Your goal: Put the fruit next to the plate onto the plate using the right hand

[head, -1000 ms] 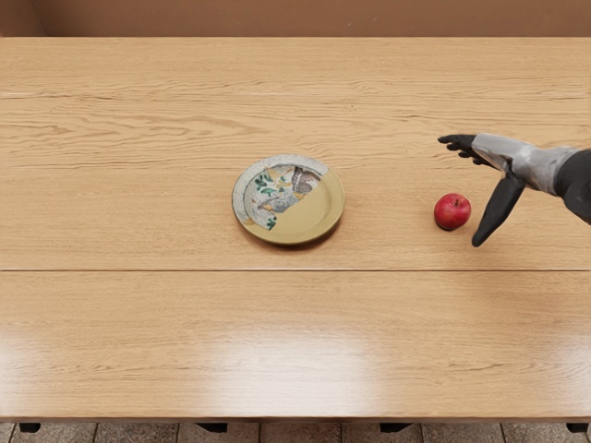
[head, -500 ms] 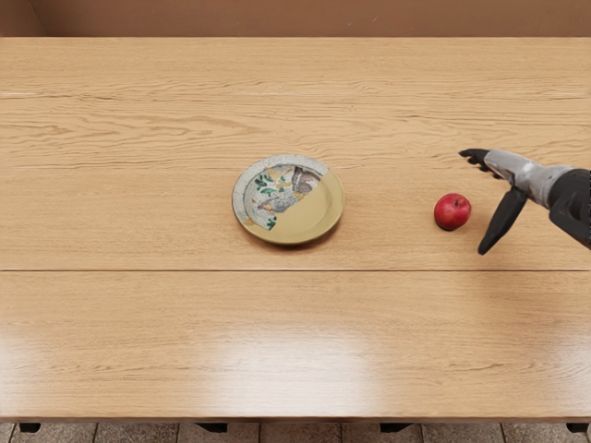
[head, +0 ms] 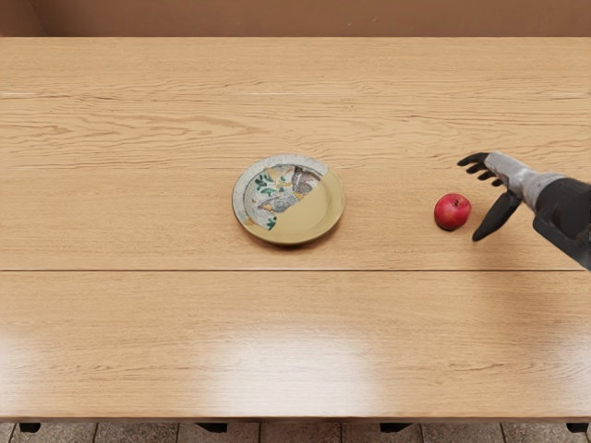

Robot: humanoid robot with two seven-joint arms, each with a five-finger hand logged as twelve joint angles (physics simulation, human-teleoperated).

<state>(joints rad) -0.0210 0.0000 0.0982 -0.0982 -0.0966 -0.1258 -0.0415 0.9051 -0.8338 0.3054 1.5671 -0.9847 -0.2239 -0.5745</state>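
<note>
- Apple (head: 452, 211), just left of the fingers (head: 476, 159): glossy red, darker at the top.
- Right hand (head: 503, 180): black fingers and thumb, pale grey back.
- Forearm (head: 568, 208), behind the fingers: dark charcoal.
- Plate (head: 319, 217), well left of the fingers: one half plain mustard yellow, the other pale grey with green leaves and grey-blue figures.
- Table (head: 138, 323): light honey wood with wavy grain and a pale sheen toward the front.
- Wall (head: 277, 17): flat brown.
</note>
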